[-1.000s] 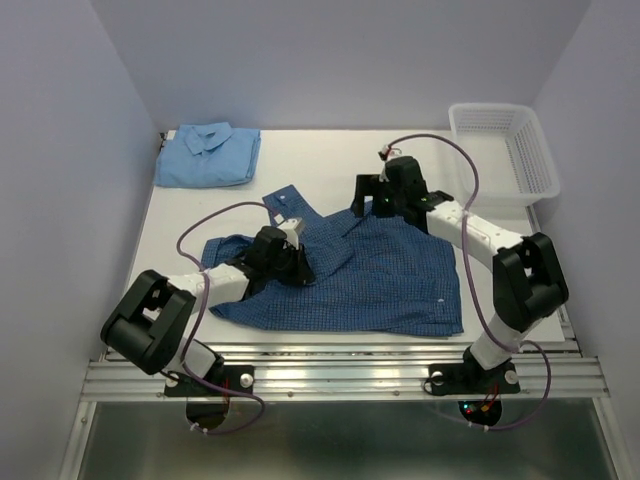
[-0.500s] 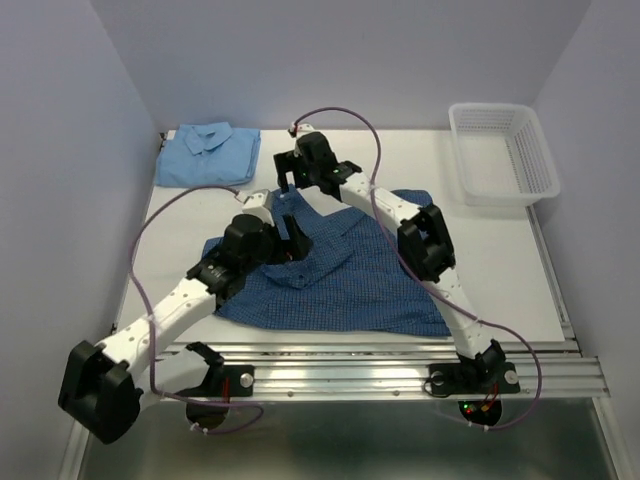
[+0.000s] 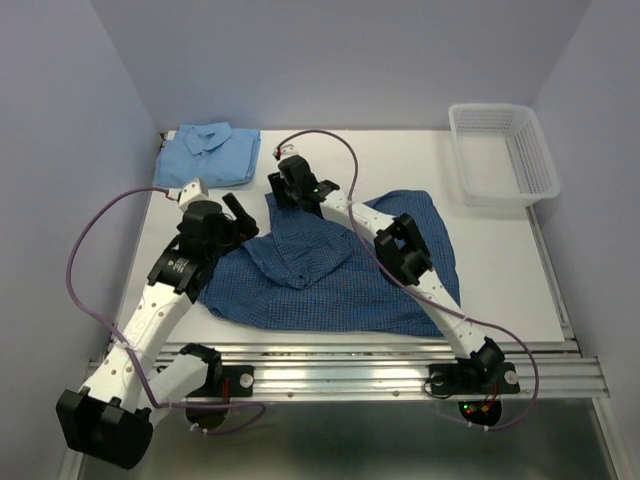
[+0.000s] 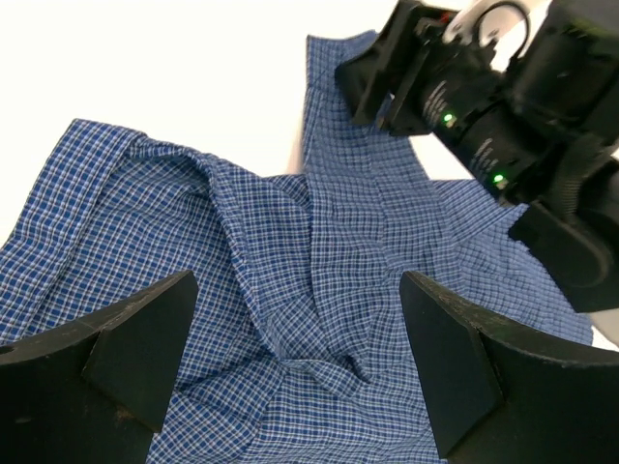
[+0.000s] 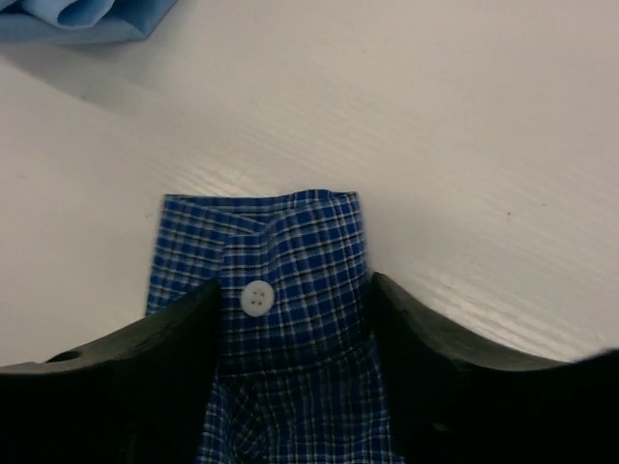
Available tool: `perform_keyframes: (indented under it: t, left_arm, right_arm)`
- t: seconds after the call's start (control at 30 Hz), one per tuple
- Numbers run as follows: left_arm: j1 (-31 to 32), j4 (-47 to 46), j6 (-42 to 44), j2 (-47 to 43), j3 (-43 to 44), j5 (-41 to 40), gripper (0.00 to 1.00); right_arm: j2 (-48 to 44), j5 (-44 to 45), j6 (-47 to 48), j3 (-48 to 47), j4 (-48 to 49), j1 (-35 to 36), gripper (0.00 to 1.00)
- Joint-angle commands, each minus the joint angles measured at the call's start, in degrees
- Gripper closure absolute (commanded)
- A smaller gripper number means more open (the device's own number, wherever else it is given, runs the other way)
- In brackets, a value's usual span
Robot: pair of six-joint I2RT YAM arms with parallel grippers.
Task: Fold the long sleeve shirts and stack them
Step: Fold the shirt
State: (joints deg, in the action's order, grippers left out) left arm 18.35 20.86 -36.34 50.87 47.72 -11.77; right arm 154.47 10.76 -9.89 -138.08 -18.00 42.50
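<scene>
The dark blue checked long sleeve shirt [image 3: 340, 275] lies spread and rumpled mid-table, one sleeve reaching back to its cuff [image 3: 284, 207]. My right gripper [image 3: 285, 192] is down at that cuff [image 5: 290, 242]; its fingers flank the flat cuff and its white button [image 5: 255, 298] without pinching it, the right gripper [image 5: 295, 290] part-way closed. Above the shirt's left part, my left gripper [image 3: 235, 213] hangs wide open and empty, with creased check cloth [image 4: 319, 290] below the left gripper [image 4: 295, 333]. The light blue shirt [image 3: 208, 155] lies folded at the back left.
A white mesh basket [image 3: 505, 150] stands at the back right corner. Bare white table [image 3: 505, 260] shows right of the checked shirt. The right arm's wrist [image 4: 484, 106] fills the upper right of the left wrist view. Walls close in on both sides.
My left gripper let go of the checked cloth, opened wide and drew back to the left. My right gripper swung left across the shirt to the sleeve cuff, its jaws narrowing round it.
</scene>
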Motion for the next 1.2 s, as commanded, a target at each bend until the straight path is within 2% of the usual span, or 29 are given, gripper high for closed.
perform_keyframes:
  t: [0.0,0.03,0.07,0.17,0.27,0.37,0.5,0.63,0.73,0.8,0.87,0.97,1.1,1.17]
  left_arm:
    - [-0.95,1.29,-0.14,1.25,0.09,0.43,0.01]
    - [-1.12,-0.02,-0.22,1.33,-0.43,1.04,0.01]
    - [-1.30,-0.73,-0.57,1.33,-0.96,1.57,0.01]
    - [-1.65,-3.54,-1.81,1.51,-3.16,4.99,0.01]
    - [-1.82,-5.21,-1.81,2.39,-4.39,7.80,0.01]
    - [-1.83,-10.48,-1.01,1.25,-7.64,11.41,0.01]
    - [-1.83,-15.23,-1.45,-0.68,-10.89,14.84,0.01]
    - [-1.74,-17.43,-0.05,0.63,-11.78,16.86,0.01]
    - [-1.74,-19.88,-0.22,4.04,-11.43,18.71,0.01]
    - [-1.82,-22.16,-1.01,7.90,-9.77,18.98,0.01]
    - [-1.74,-25.33,-0.32,10.90,-7.48,17.76,0.01]
    - [-2.70,-26.84,-0.14,17.84,-0.37,12.93,0.01]
    - [-4.81,-23.24,1.79,28.03,10.44,15.44,0.01]
    - [-4.99,-24.63,1.54,29.37,10.46,17.30,0.01]
  right_arm:
    - [1.70,-1.36,-0.22,0.44,0.95,-0.23,0.42]
    - [2.06,-1.45,-0.13,0.44,0.34,-0.23,0.47]
    - [2.32,-0.49,0.04,0.27,-0.19,-0.23,0.65]
    - [1.45,0.40,1.80,-0.52,-0.55,-0.23,0.99]
    - [-2.41,2.58,7.06,-3.33,2.69,-0.23,0.99]
    - [-9.26,6.27,8.57,-1.58,12.43,-0.23,0.99]
    - [-14.63,6.90,8.05,0.88,26.67,-0.75,0.99]
    - [-13.85,10.32,9.18,-1.22,42.32,-0.75,0.99]
    - [-13.23,9.55,12.09,-0.35,54.95,-1.89,0.99]
    - [-13.06,6.56,11.48,-3.05,54.39,-1.90,0.99]
    - [-14.63,3.05,10.07,-3.34,49.92,-1.90,0.99]
    - [-20.16,0.84,4.98,3.24,46.83,-1.90,0.99]
    - [-24.83,2.32,4.26,10.72,42.71,-1.90,0.99]
    - [-25.71,3.73,5.58,15.44,41.82,-1.90,0.99]
